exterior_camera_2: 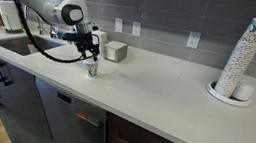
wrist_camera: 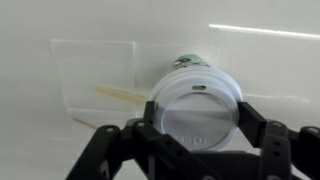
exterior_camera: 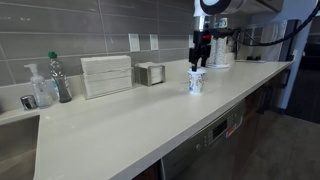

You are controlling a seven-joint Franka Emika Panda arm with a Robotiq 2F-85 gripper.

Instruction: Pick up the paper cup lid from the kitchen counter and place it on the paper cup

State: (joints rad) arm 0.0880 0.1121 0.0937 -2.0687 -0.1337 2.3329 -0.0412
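Note:
The paper cup [exterior_camera: 197,82] stands upright on the off-white kitchen counter [exterior_camera: 130,125], and it shows in both exterior views [exterior_camera_2: 91,67]. My gripper [exterior_camera: 199,62] hangs straight down right over the cup [exterior_camera_2: 92,54]. In the wrist view my gripper [wrist_camera: 198,118] has a finger against each side of the round white paper cup lid [wrist_camera: 197,108]. The lid sits directly over the cup's mouth and hides most of the cup. Only a bit of patterned cup side [wrist_camera: 186,61] shows beyond the lid. I cannot tell whether the lid rests on the rim or hovers just above it.
Against the tiled wall stand two bottles [exterior_camera: 45,85], a stack of white paper towels [exterior_camera: 106,75] and a small metal holder [exterior_camera: 150,73]. A dishwasher is under the counter. A tall stack of cups [exterior_camera_2: 241,59] stands far along the counter. A sink [exterior_camera_2: 11,40] is beside the arm.

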